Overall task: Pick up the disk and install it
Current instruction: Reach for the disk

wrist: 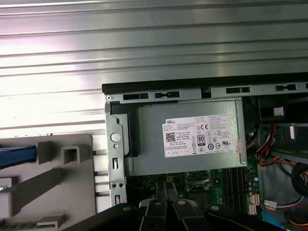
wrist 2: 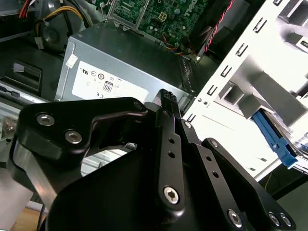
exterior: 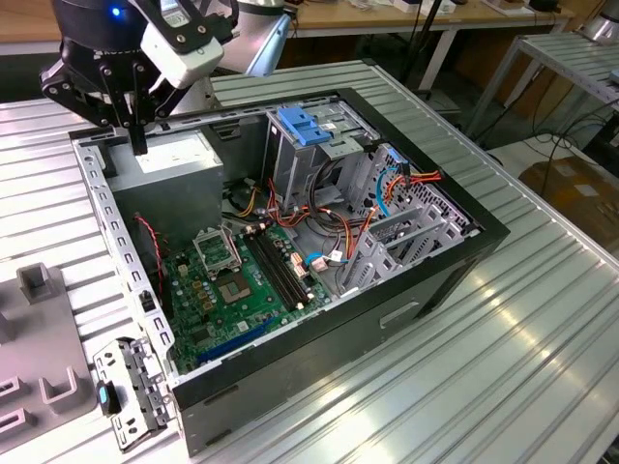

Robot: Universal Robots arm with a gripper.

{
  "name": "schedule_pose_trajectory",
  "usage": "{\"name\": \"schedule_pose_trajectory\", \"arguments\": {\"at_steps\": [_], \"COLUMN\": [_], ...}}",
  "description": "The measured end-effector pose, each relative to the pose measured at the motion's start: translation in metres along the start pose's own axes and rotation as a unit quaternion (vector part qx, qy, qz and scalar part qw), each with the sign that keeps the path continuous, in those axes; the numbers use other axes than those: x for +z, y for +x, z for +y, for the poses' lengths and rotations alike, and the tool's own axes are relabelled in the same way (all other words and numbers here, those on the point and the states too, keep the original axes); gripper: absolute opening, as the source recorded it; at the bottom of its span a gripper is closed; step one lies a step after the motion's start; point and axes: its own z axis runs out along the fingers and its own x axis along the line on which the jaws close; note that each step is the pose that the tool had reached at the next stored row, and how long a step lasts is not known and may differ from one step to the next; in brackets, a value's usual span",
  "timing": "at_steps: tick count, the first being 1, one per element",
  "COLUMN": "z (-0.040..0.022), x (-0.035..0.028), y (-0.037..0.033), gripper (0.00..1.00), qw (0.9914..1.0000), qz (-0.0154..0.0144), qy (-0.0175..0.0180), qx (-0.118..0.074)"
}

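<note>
Jaws stand pressed together with nothing between them, as far as the exterior view and both wrist views show. The gripper (exterior: 138,145) hangs point-down at ten o'clock from the middle of the open case (exterior: 338,333), just above the left part of the power supply (exterior: 179,159) and close to the case's perforated side wall.

The disk (wrist: 17,155) is not in the gripper. I take it to be the blue-railed piece in the first wrist view, at the edge of the grey fixture (exterior: 68,333). That fixture sits outside the case, at about eight o'clock from its middle in the exterior view. How the disk is seated there cannot be told.

Judged from here, the nearest risk is a knock. A straight drop would put the closed tips on the power supply's lid or on the case wall, not on the disk. If the jaws reached the disk while shut, they would shove it along the fixture rather than grip it.

Farther out, the drive cage (exterior: 290,164) with its blue bracket (exterior: 305,128) stands at twelve o'clock. Loose cables (exterior: 329,227) lie just beside it at one to two o'clock. They could snag a carried disk or block its slot.
</note>
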Motion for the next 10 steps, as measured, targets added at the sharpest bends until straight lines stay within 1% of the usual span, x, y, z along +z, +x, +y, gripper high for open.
{"name": "schedule_pose_trajectory", "arguments": {"at_steps": [6,9,10], "z": [0.0,-0.0003,-0.0004], "x": [-0.0001,-0.0001,-0.0002], "y": [0.0003,0.0029,0.0053], "gripper": [0.11,0.11,0.11], "qw": [1.0,1.0,1.0], "qz": [0.0,0.0,0.0], "qy": [0.0,0.0,0.0], "qx": [0.0,0.0,0.0]}}
